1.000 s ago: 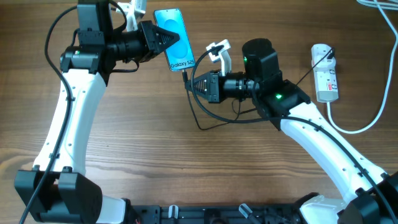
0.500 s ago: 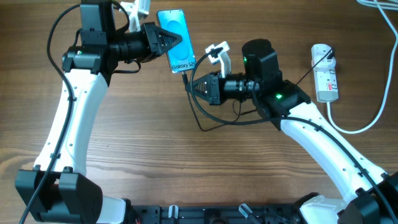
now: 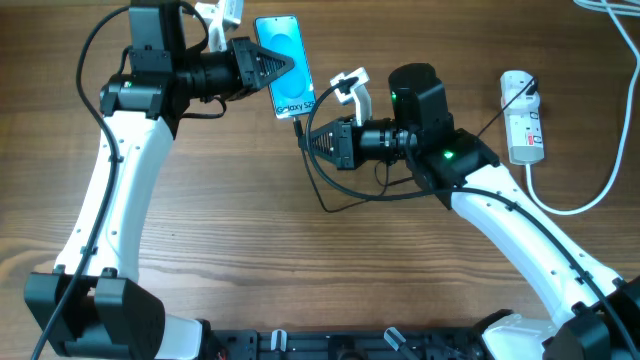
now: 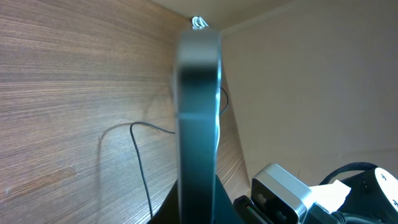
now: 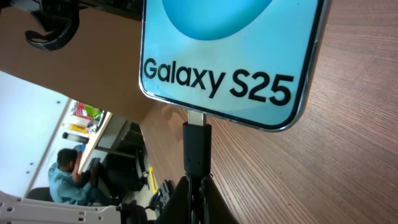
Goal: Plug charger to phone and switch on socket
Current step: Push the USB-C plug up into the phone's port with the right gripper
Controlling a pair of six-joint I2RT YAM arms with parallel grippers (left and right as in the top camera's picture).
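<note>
Rightward the flat teal-screened smartphone has been shifted, clamped in the left gripper; the thin black charger plug, pinched by the right gripper, is pressed to its bottom edge.

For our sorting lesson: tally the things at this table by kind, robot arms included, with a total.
Smartphone: 1
Black charger cable: 1
White power strip: 1
White cord: 1
Robot arms: 2 (left arm, right arm)
Total: 6

Wooden table: socket, white cord, charger slack on it.
</note>
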